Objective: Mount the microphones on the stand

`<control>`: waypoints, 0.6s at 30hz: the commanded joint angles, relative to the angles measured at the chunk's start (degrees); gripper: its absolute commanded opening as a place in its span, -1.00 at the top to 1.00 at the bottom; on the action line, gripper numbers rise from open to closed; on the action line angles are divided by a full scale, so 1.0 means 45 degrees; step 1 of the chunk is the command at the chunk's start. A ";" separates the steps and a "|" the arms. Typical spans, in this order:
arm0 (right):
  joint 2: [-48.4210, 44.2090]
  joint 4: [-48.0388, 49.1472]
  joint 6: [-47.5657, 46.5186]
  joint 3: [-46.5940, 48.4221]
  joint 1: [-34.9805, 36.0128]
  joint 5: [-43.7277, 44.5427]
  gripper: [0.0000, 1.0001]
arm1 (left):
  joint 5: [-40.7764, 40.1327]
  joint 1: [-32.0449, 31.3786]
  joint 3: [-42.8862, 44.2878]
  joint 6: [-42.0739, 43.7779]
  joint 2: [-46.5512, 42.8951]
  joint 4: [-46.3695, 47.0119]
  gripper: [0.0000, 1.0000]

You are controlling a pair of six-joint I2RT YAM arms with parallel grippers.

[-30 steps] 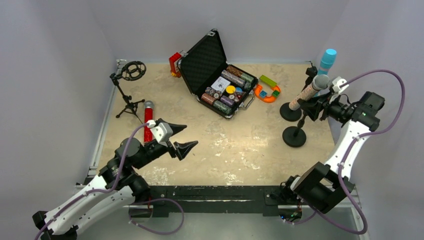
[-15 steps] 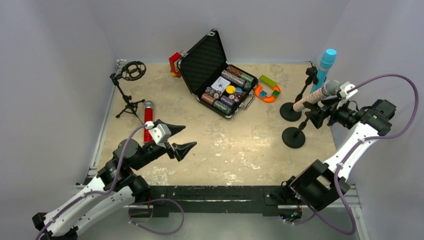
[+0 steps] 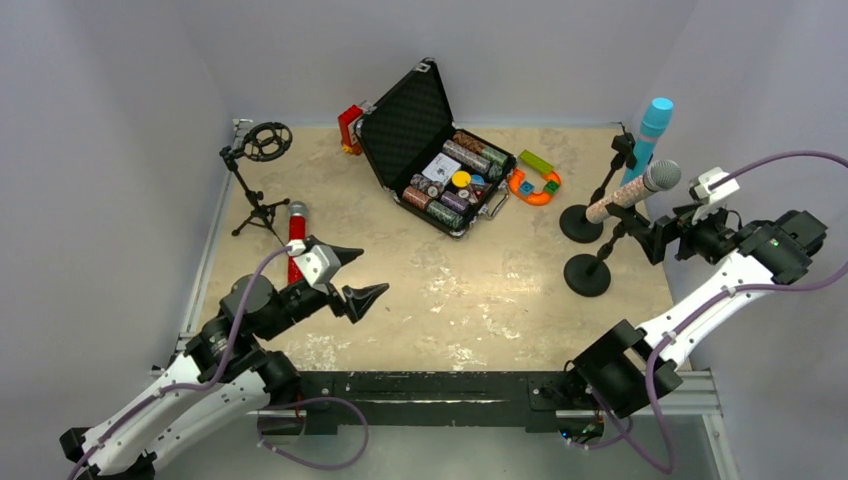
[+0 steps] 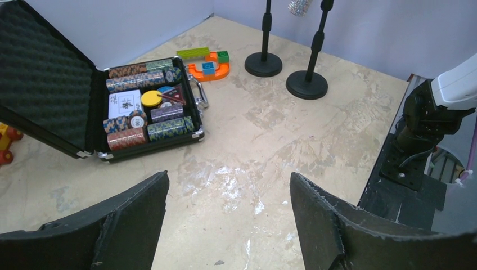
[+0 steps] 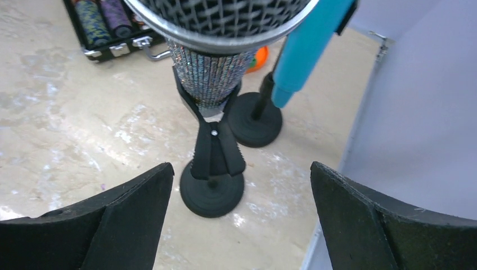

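Release is showing on the right side: the right gripper [image 5: 237, 169], which a second ago was closing around the silver microphone [image 3: 633, 193], is now standing with its fingers spread wide and empty, and it is sitting back toward the right wall, clear of the handle. That microphone is staying where it was put, resting tilted in the clip of the near stand [image 3: 588, 272] with its mesh head pointing up and to the right. From the right wrist view the clip appears to be pinching the lower handle, though how firmly it is seating cannot be told. Just behind it, the blue microphone [image 3: 650, 130] is already sitting upright on the far stand [image 3: 580, 223], so two of the three are looking done. The red microphone [image 3: 296, 240] is lying flat on the table [image 3: 480, 300] at the left, near the tripod stand [image 3: 243, 178], whose ring mount is holding nothing. The left gripper [image 3: 368, 272] is hovering just beside it, jaws wide apart and gripping nothing, having barely shifted over the last second. At the back, the black case [image 3: 400, 120] is lying open, and its tray is holding chip rolls [image 4: 140, 121], a card deck [image 4: 125, 103] and a yellow disc [image 4: 151, 98].
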 commanded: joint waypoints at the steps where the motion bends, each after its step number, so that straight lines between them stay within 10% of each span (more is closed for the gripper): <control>1: -0.0851 -0.0240 0.0265 0.1357 -0.0536 0.0716 -0.91 | -0.0677 0.0057 0.1370 0.0274 0.0197 -0.0759 -0.67; 18: -0.1256 0.0007 0.3597 0.8043 -0.0571 0.2517 -0.94 | -0.2259 0.0067 0.5137 0.0385 0.1337 -0.3874 -0.91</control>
